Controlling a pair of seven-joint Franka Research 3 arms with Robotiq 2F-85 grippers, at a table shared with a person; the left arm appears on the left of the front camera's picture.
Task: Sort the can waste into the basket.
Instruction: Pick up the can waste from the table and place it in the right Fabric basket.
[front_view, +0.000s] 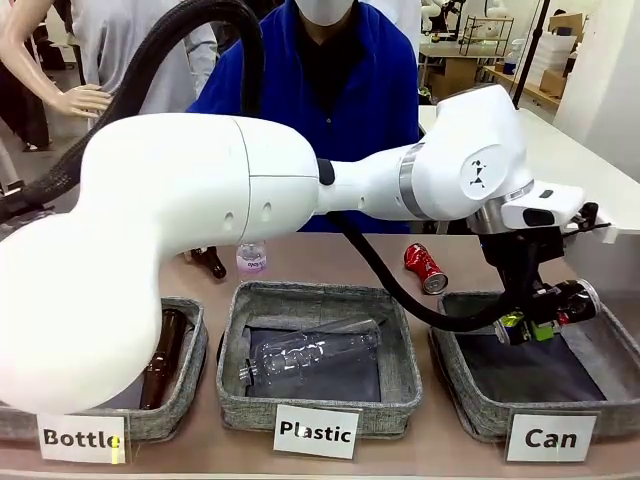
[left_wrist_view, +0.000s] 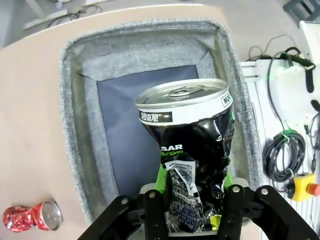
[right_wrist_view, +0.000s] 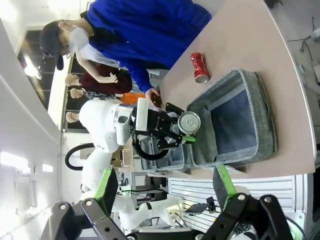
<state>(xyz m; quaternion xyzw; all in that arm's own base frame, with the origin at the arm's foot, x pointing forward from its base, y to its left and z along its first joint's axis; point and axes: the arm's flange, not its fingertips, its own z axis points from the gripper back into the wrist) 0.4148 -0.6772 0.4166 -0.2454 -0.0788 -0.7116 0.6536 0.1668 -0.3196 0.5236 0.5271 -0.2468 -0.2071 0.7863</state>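
Above the basket (front_view: 470, 400), far right | my left gripper (front_view: 537, 320) clamps the black can (front_view: 565, 303) | step: drop-off | next: spread the pads so the can falls inside | red can (front_view: 425, 268) lies on the table beyond the basket | my right gripper (right_wrist_view: 164, 185) has its jaws apart, empty

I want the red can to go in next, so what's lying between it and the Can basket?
Just bare table lies between the red can and the basket; nothing sits in that stretch. The left wrist view shows it plainly.

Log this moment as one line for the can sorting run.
left gripper: holds black can above Can basket | right gripper: open | red can: on table, outside basket
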